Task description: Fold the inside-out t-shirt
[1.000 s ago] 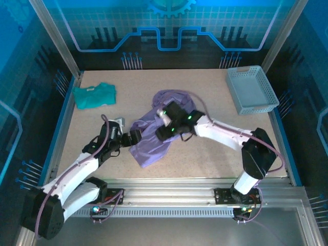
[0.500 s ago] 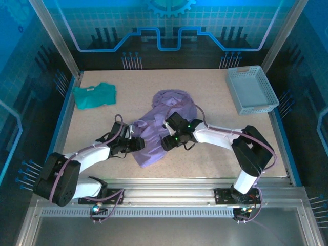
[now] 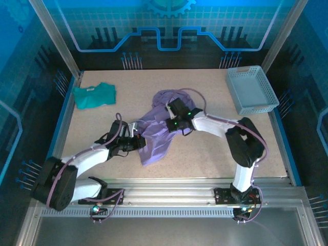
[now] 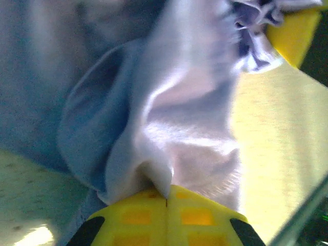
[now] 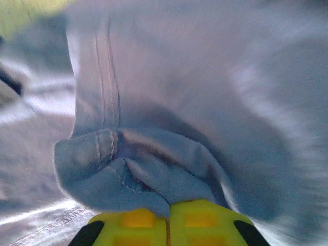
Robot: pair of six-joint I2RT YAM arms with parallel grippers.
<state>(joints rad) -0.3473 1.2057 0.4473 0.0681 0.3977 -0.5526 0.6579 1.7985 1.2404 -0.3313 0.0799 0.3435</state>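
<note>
The left gripper is clenched, its yellow pads pressed together on a fold of the inside-out t-shirt; bare tabletop shows to the right of that fold. The right gripper is also clamped tight, pinching a stitched hem edge of the lavender cloth.

From above, the left gripper grips the garment's left edge, and the right gripper holds it near the middle. The inside-out t-shirt lies crumpled in a diagonal strip at the centre of the table, its lower tip pointing toward the near rail. Open tabletop surrounds it on every side. A teal shirt lies well apart at the far left. A pale basket stands in the far right corner.
</note>
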